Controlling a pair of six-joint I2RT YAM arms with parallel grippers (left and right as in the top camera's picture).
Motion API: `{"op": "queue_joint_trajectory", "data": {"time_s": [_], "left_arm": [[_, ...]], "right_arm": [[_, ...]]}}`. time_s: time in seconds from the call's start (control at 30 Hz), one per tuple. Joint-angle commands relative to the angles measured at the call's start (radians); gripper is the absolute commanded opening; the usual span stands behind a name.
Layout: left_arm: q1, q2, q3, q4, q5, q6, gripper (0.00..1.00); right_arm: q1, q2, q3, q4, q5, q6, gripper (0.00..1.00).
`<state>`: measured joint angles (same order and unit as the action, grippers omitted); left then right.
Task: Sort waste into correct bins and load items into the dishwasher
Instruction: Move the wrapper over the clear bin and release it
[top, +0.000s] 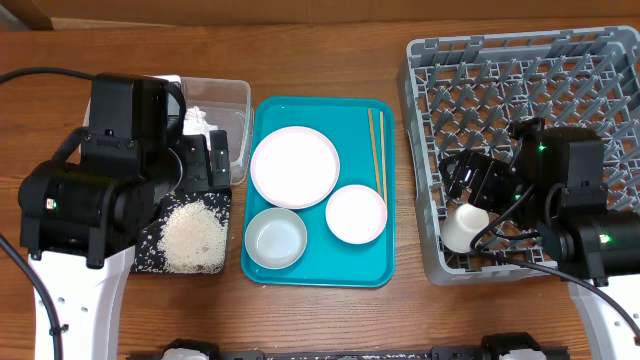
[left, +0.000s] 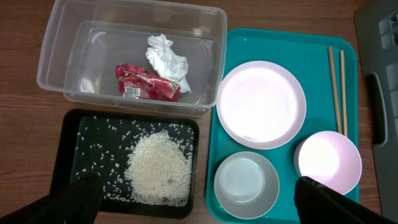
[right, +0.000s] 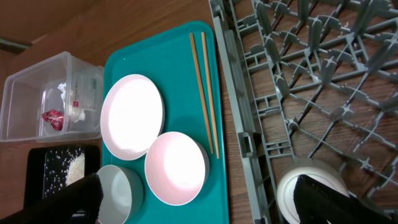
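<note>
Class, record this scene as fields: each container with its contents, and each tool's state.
Clear tub: red wrapper, white tissue
Black tray: rice
Teal tray: plate, white bowl, grey-blue bowl, chopsticks
Dish rack: white cup or bowl
Left tool: open, empty
Right tool: open, empty

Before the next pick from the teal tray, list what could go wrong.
1. The chopsticks lie flat, close beside the white bowl; a grasp could slip or nudge the bowl.
2. The rice is heaped on the shallow black tray, with stray grains near its rim; a bump from the left arm above could spill it.
3. The small white cup sits at the dish rack's edge, close to the right arm; a careless move could knock it.
</note>
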<state>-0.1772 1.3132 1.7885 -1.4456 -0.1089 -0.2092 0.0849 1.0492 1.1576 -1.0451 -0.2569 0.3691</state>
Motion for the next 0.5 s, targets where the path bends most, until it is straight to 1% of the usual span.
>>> {"op": "queue_joint_trajectory", "data": {"time_s": [0.0,0.47], "left_arm": [[-0.001,0.007,0.002,-0.001,-0.013,0.015,1.00],[-0.001,0.044,0.002,-0.001,-0.013,0.015,1.00]], "right_arm": [[0.000,-0.008,0.020,-0.003,0.009,-0.006,1.00],[0.000,-0.008,0.020,-0.008,0.009,-0.006,1.00]]}}
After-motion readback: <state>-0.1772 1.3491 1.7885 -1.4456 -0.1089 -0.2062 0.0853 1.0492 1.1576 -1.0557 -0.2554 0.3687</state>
